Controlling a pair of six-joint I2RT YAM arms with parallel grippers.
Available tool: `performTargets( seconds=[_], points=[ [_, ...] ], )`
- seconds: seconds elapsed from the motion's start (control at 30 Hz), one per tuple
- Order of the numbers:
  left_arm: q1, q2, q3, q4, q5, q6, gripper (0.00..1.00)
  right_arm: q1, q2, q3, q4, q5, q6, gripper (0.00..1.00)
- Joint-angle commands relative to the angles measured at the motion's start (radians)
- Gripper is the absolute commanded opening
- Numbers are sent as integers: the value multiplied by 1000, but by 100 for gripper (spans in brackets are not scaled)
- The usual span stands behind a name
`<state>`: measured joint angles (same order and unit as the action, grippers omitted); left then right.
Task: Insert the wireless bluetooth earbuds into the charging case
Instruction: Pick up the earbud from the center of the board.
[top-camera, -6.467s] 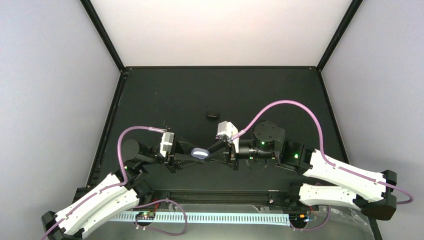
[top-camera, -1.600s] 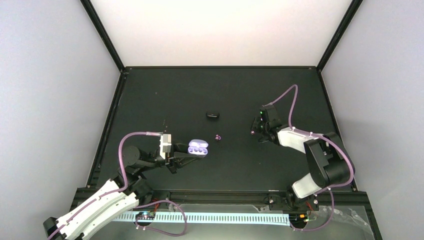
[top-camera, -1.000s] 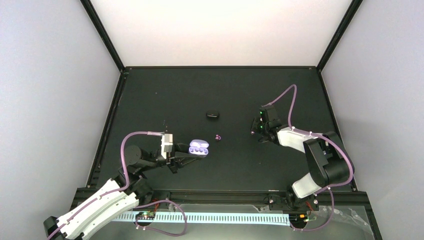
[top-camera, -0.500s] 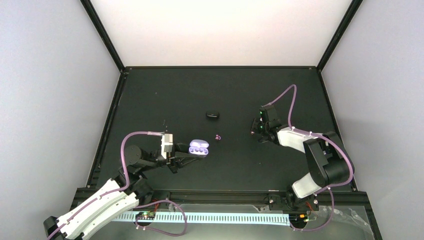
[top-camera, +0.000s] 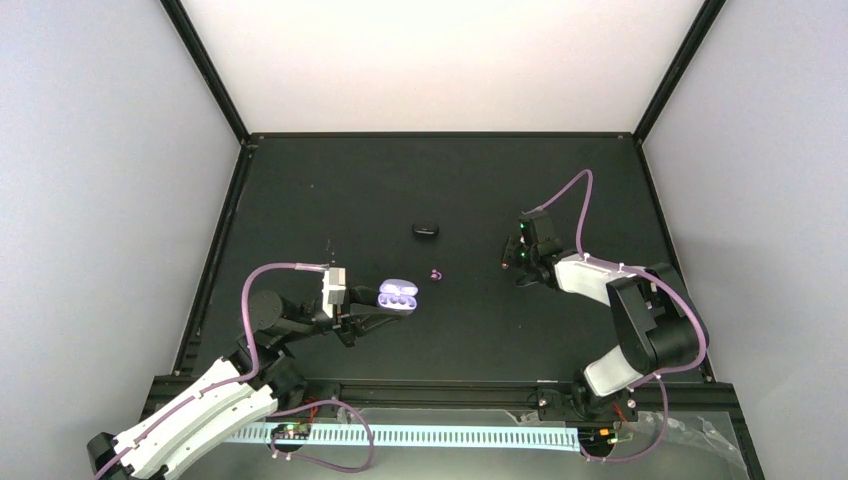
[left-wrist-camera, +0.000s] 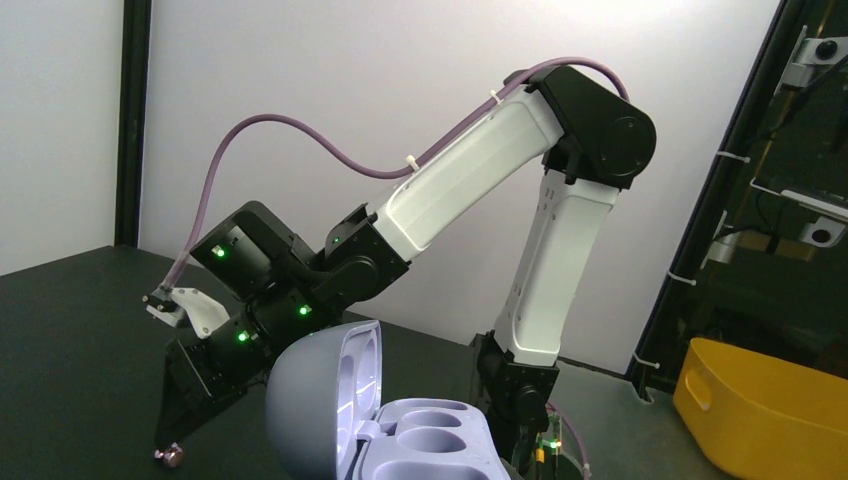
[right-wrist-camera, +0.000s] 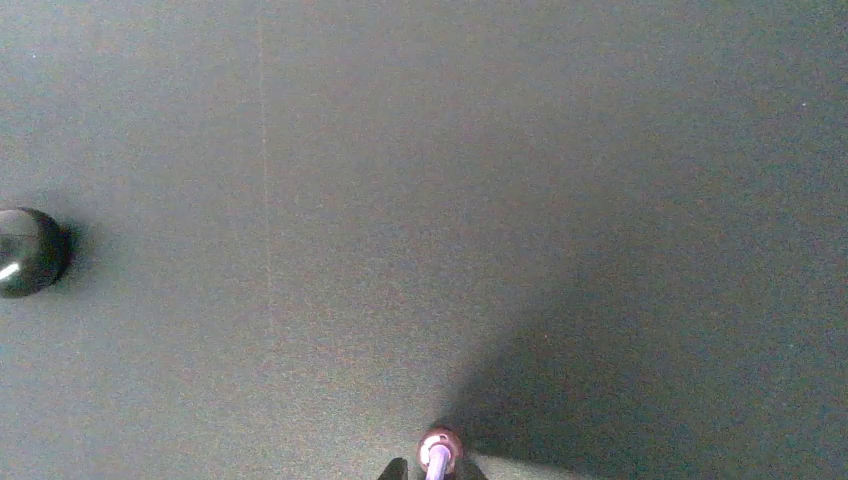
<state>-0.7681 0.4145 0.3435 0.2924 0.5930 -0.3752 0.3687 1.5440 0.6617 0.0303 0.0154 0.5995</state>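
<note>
Holding steady: your left gripper (top-camera: 372, 308) stays clamped on the charging case (top-camera: 397, 295) left of centre, lid now open. Your right gripper (top-camera: 505, 265) has swung off to mid-right, fingers narrow, seemingly pinching a purple earbud (right-wrist-camera: 438, 450), so insertion comes next.

The lilac oval plastic charging case (left-wrist-camera: 330, 400) in the left pincer (top-camera: 378, 303) is smooth, with a soft satin sheen. The tiny purple-pink earbud (right-wrist-camera: 438, 450) between the tips of the right pincer (right-wrist-camera: 433, 468) looks glossy. Left of that pincer in its wrist view, the small rounded black case (right-wrist-camera: 25, 250) is shiny and catches a highlight. The black table top (right-wrist-camera: 520, 200) beneath is matt and finely grained.
</note>
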Motion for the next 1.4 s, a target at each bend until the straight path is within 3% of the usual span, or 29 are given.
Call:
performTargets(
  seconds=[0.0,0.23,0.33,0.67,0.9,1.03,1.17,1.37],
  points=[
    [-5,5,3,13,20,10,2,-5,1,13,-6,-2,-16,11],
    [-6,5,3,14,21,10,2,-5,-2,8,-2,0,-20,8],
    [-6,4,2,11,20,10,2,-5,-4,6,0,-5,-19,2],
    [-6,2,2,14,21,10,1,-5,-99,-6,0,-50,-9,1],
    [-7,-3,-3,30,33,4,2,9,-417,-132,234,-399,-50,1],
    [-7,6,-12,79,66,-13,2,45,-577,-145,287,-603,-68,1],
    [-8,12,-15,109,97,-26,2,124,-694,-97,222,-712,-117,1],
    [-11,20,-16,168,152,-39,2,282,-779,128,-103,-703,-310,1]
  ],
)
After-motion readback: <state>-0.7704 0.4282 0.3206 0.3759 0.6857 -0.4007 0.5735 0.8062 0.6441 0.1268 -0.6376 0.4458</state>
